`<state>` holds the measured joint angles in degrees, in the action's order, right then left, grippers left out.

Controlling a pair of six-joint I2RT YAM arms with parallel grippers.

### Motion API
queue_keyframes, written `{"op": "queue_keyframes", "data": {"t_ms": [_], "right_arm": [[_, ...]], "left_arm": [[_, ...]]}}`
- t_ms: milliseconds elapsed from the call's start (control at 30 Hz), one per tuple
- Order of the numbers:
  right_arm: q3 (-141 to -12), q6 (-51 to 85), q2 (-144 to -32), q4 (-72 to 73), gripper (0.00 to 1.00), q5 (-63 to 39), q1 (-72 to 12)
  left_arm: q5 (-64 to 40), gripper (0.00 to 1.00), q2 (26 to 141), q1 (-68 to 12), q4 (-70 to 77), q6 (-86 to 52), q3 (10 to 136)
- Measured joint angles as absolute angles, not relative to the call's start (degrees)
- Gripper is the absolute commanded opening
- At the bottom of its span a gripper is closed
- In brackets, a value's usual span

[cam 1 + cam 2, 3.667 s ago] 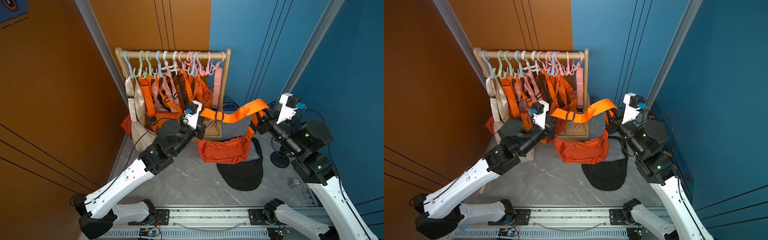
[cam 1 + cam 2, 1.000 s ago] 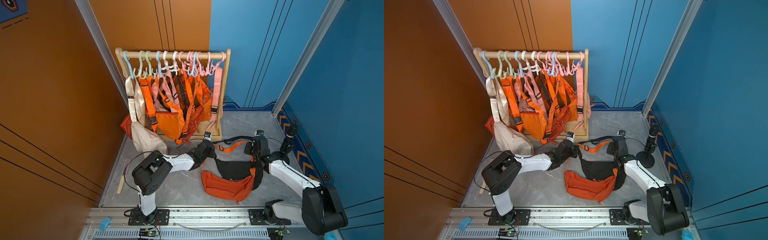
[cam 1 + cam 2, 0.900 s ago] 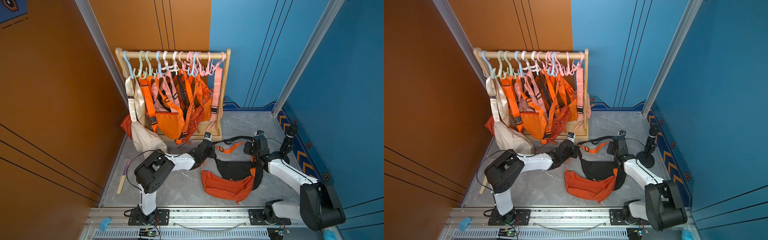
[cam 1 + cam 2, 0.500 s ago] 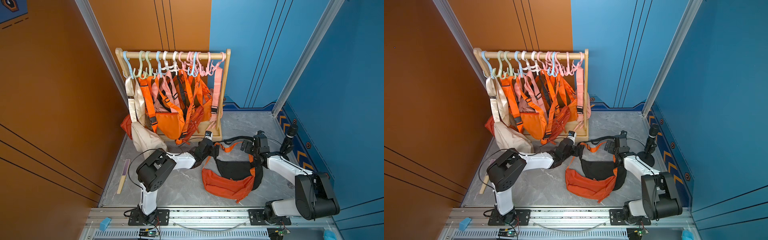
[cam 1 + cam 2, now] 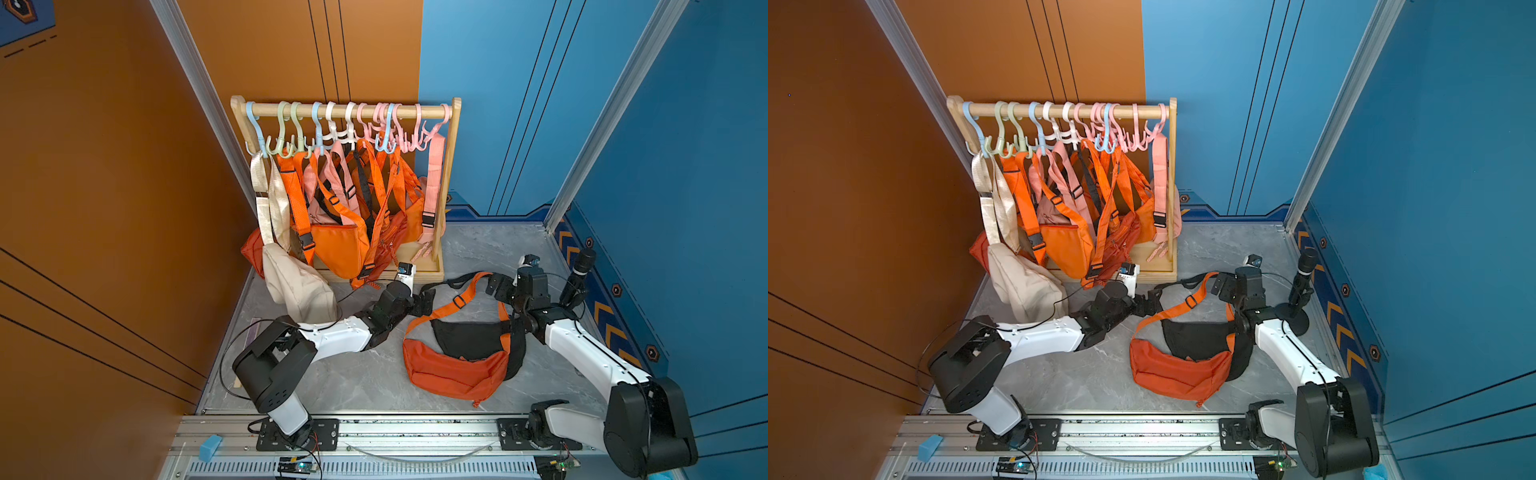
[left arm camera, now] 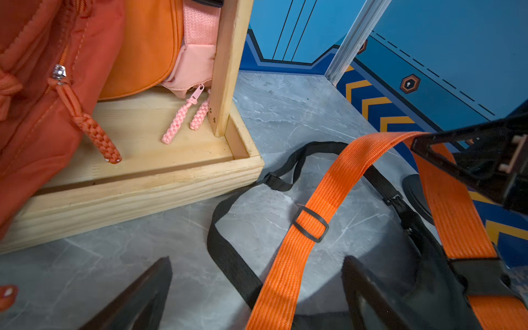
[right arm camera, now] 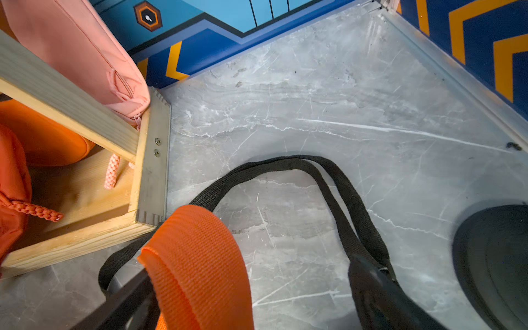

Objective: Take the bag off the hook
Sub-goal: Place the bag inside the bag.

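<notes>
**Bag position.** The orange bag (image 5: 453, 370) is lying on the grey floor (image 5: 365, 382) in front of the wooden rack (image 5: 353, 110). It is clear of the hooks (image 5: 430, 133) and is partly covering a black bag (image 5: 467, 338). A few seconds earlier both arms were holding its orange strap (image 5: 457, 301) raised, with the bag hanging above the floor. Both arms are now reaching low over the floor.

**Left gripper** (image 5: 428, 297). One second earlier the jaws were standing narrower. They are now standing wide apart. In the left wrist view the strap (image 6: 308, 223) is running between the fingers (image 6: 368, 294), unclamped.

**Right gripper** (image 5: 495, 286). The jaws are likewise standing wide apart, wider than a second ago. In the right wrist view the strap (image 7: 197, 257) is draping loosely over one finger (image 7: 123, 305) and is not being clamped.
</notes>
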<state>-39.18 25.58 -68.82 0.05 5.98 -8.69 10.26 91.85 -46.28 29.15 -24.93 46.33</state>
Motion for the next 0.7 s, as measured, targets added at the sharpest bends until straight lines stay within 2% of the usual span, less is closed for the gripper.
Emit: {"op": "queue_keyframes", "data": {"t_ms": [200, 233, 300, 700], "right_arm": [[-39.9, 25.5, -64.1, -3.7, 1.0, 6.0, -9.2], [-40.2, 25.5, -63.6, -4.3, 1.0, 6.0, -9.2], [-40.9, 25.3, -62.4, -6.0, 1.0, 6.0, -9.3], [-44.2, 22.7, -61.7, -18.7, 1.0, 5.5, -9.8]], "left_arm": [[10.5, 0.87, 82.9, -47.0, 27.2, -24.2, 43.3], [10.6, 0.83, 81.3, -47.0, 26.5, -23.8, 43.3], [11.3, 0.81, 77.8, -47.0, 24.4, -23.1, 43.4], [13.1, 0.84, 64.3, -46.1, 13.0, -20.8, 44.4]]}}
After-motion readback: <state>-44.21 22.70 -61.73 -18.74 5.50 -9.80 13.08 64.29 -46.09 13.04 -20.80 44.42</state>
